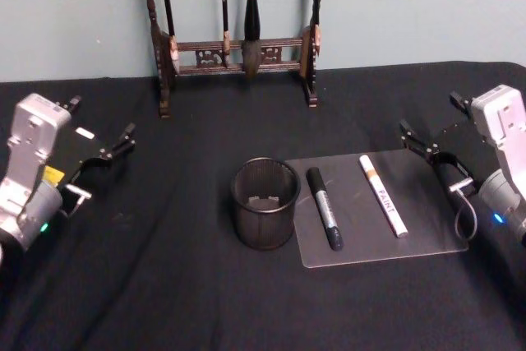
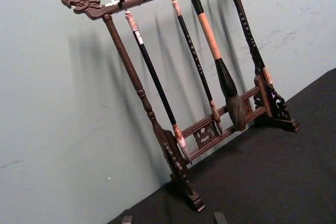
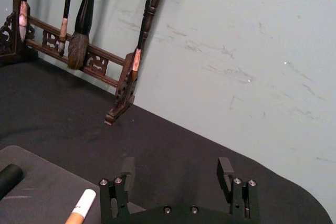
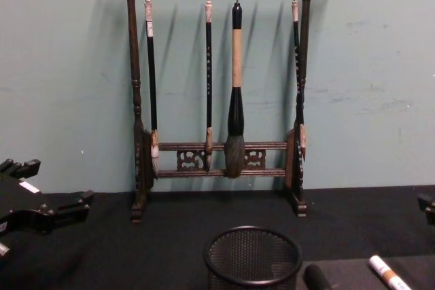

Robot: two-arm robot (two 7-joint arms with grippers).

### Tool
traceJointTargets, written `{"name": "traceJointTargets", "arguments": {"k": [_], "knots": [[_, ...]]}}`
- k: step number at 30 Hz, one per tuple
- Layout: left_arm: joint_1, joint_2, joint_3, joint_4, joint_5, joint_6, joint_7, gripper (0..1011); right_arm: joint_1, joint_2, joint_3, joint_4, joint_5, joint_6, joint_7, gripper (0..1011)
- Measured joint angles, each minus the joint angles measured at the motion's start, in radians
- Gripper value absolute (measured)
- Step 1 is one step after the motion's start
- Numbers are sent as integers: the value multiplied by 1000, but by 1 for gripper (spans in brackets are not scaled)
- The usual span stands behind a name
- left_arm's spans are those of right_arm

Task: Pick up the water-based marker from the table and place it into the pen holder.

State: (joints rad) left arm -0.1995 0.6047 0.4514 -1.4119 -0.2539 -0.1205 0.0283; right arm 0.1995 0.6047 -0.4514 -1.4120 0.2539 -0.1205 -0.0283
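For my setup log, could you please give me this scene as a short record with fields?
pen holder: upright on the black cloth, no marker inside
grey mat: just right of the holder
black marker: lying on the mat, nearest the holder
white marker: lying on the mat, right of the black one, apart from it, printed PAINT
brush rack: behind, at the wall
left gripper: table's left side, jaws open
right gripper: beside the mat's right edge, jaws open
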Motion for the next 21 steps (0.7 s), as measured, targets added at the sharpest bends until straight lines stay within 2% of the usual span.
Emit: {"name": "traceJointTargets", "arguments": {"k": [21], "knots": [[0,0,0,0,0,0,0,1001,0,0,0,0,0,0,0,1002]]}}
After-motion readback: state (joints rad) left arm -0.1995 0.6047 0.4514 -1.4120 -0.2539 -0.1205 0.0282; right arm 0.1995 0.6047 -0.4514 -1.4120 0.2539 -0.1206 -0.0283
